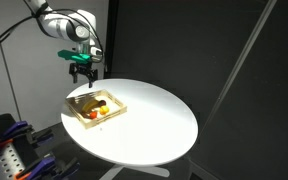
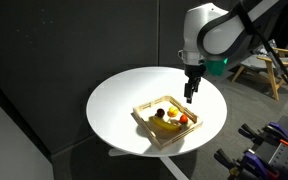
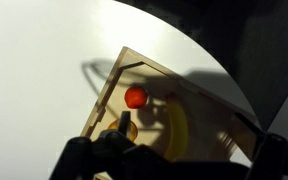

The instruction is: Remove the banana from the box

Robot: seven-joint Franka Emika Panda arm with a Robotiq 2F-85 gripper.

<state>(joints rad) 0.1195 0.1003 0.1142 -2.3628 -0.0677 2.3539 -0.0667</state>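
Hovering over the box [image 2: 146, 130] at mid-frame, the fingers [image 3: 79, 162] are spread apart and empty. The banana [image 2: 167, 122] lies inside it, so I'd say grasping and lifting out are both left to do.

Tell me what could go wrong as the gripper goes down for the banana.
1. The banana lies close to a red ball and a dark item; the open gripper may catch one instead.
2. The box sits near the table edge; a finger hitting its rim might push it off.
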